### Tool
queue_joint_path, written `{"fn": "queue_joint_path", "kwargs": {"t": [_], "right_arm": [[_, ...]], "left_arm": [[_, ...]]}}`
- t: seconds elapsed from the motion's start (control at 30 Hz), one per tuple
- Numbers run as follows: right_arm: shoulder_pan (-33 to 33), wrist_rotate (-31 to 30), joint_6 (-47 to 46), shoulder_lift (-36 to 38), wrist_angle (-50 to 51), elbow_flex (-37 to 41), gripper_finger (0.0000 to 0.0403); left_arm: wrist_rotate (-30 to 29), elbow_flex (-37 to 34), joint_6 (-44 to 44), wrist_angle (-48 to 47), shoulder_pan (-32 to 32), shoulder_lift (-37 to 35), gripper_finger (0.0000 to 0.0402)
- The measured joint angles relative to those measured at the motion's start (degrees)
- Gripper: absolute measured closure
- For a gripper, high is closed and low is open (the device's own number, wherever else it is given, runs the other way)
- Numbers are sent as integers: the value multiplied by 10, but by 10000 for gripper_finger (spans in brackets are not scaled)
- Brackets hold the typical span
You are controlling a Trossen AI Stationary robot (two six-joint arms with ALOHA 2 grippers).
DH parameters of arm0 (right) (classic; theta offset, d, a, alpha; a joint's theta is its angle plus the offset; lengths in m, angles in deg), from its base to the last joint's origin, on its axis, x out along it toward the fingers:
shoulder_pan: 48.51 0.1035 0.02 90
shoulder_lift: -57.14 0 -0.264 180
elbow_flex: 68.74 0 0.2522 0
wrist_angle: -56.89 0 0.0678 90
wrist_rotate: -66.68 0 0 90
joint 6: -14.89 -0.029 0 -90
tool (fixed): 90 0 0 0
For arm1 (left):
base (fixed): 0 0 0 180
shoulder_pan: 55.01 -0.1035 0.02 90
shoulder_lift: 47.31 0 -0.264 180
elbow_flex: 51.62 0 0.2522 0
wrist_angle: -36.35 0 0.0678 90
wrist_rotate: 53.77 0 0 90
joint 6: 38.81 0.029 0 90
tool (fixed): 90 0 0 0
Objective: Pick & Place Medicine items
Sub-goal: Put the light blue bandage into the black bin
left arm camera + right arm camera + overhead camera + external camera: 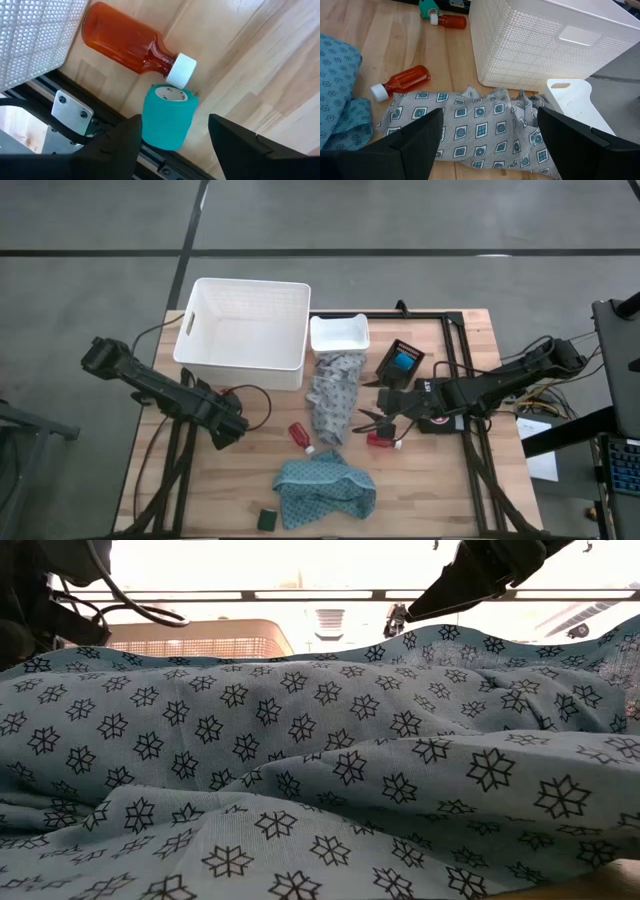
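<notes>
Teal roll [167,117] sits between your left end effector's [172,142] parted fingers, touching a red bottle's [127,45] cap; close squarely without nudging it. Right end effector [487,135] waits open over the grey cloth [470,130].

Glossy red bottle [127,44], wooden table [260,60]

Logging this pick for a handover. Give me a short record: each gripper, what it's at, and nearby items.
left gripper: open, fingers either side of the upright teal roll, not yet closed on it
beside roll: red bottle lying on its side, white cap close to the roll's top
right gripper: open, empty, over the grey cloth
basket: white, at the table's far left part
</notes>
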Motion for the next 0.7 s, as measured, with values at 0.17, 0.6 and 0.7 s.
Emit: {"fn": "queue_joint_path", "kwargs": {"t": [0.17, 0.6, 0.7], "right_arm": [[0, 0, 0, 0, 0, 0, 83], [0, 0, 0, 0, 0, 0, 83], [0, 0, 0, 0, 0, 0, 83]], "left_arm": [[0, -1, -11, 1, 0, 0, 178], [-19, -56, -16, 66, 0, 5, 191], [-3, -53, 2, 63, 0, 6, 193]]}}
